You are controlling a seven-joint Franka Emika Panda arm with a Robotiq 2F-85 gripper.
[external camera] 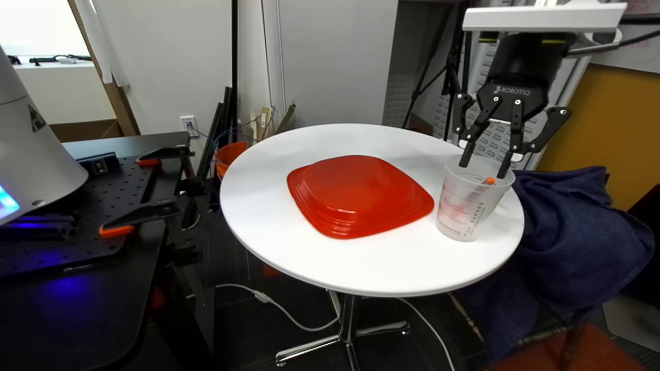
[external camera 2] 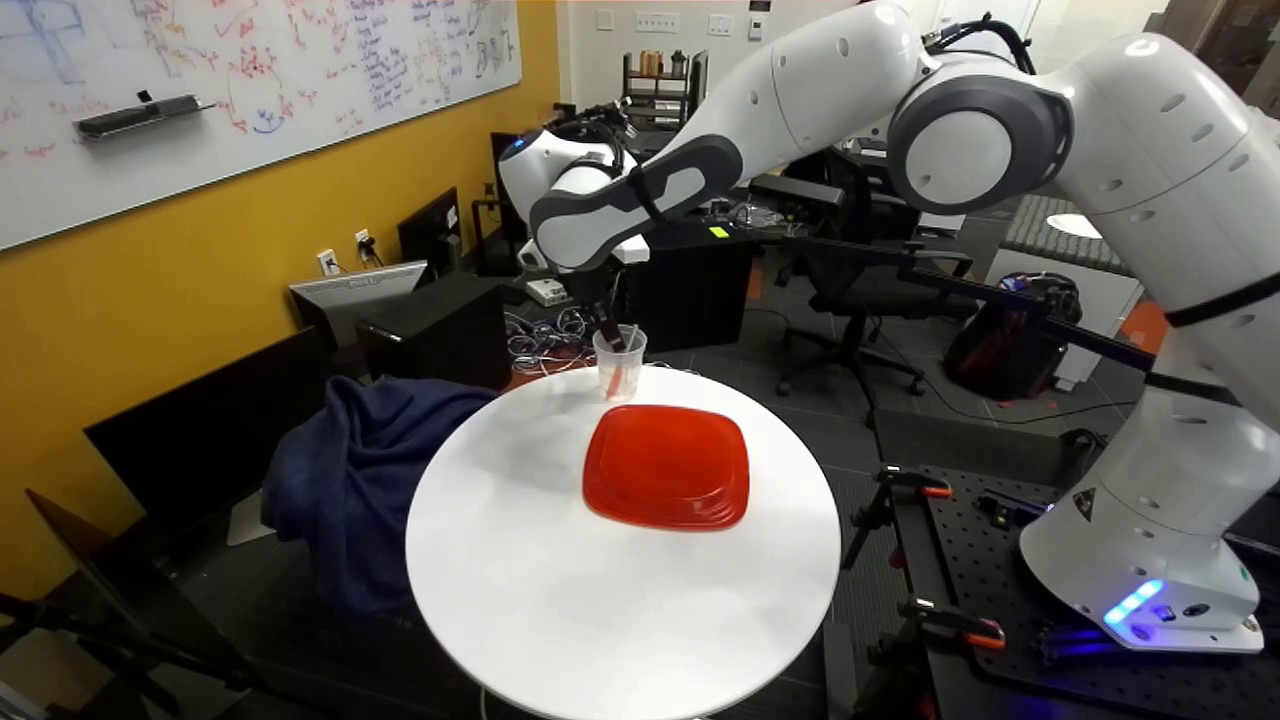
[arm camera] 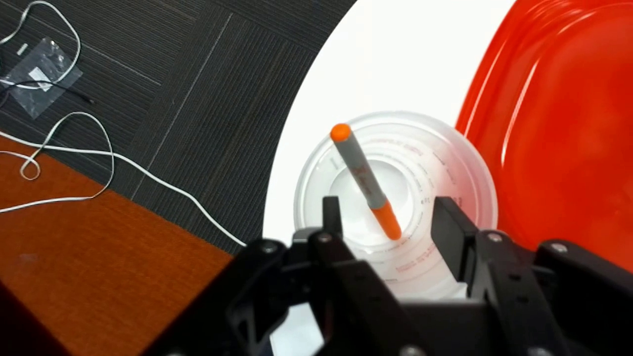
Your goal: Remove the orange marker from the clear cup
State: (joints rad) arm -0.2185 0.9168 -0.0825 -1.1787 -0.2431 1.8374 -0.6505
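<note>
The clear cup (external camera: 464,214) stands upright near the edge of the white round table; it also shows in both other views (external camera 2: 631,376) (arm camera: 447,153). The orange marker (arm camera: 363,175) has a grey barrel and orange ends. It leans inside the cup, with one end at the rim. Its orange tip shows in an exterior view (external camera: 489,181). My gripper (external camera: 483,170) points down at the cup's mouth, its fingertips open and apart. In the wrist view the fingers (arm camera: 383,210) are on either side of the marker's lower orange part, not touching it. How deep the fingertips reach is unclear.
A wide red plate (external camera: 361,196) lies right beside the cup on the white table (external camera: 330,268). The table edge (arm camera: 284,148) is close to the cup. A dark blue cloth (external camera: 577,257) hangs beyond the edge. Monitors and cables stand behind.
</note>
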